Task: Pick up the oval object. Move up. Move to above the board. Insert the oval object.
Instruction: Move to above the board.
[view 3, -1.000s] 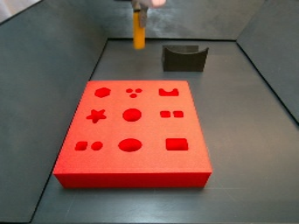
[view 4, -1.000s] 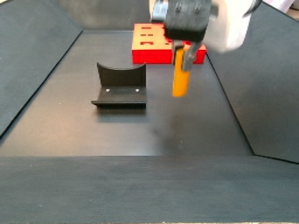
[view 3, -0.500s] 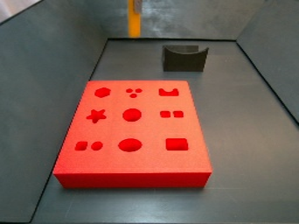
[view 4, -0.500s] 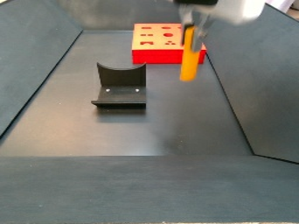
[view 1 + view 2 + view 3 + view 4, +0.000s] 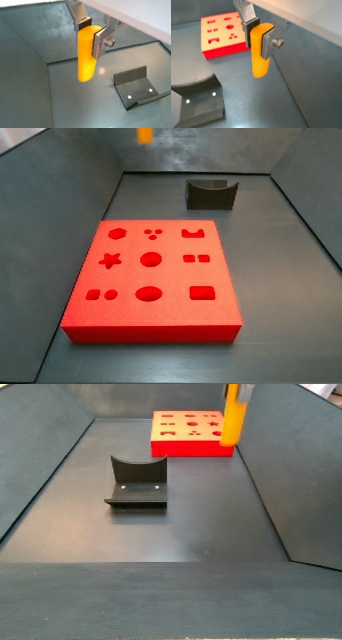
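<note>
The pick-up was done and the lift looked nearly complete: the oval object [image 5: 87,52] hung upright, well clear of the table [image 5: 160,534], clamped at its upper end in the jaws of the gripper [image 5: 91,31]. Moving above the board [image 5: 151,278] and inserting remained, judging by the gap. In a side view only the peg's lower end [image 5: 146,135] showed, high beyond the board's far edge; the fixture [image 5: 136,481] stood apart from the board.

Gripper [image 5: 92,31] high above table beside fixture [image 5: 136,481], unobstructed.
</note>
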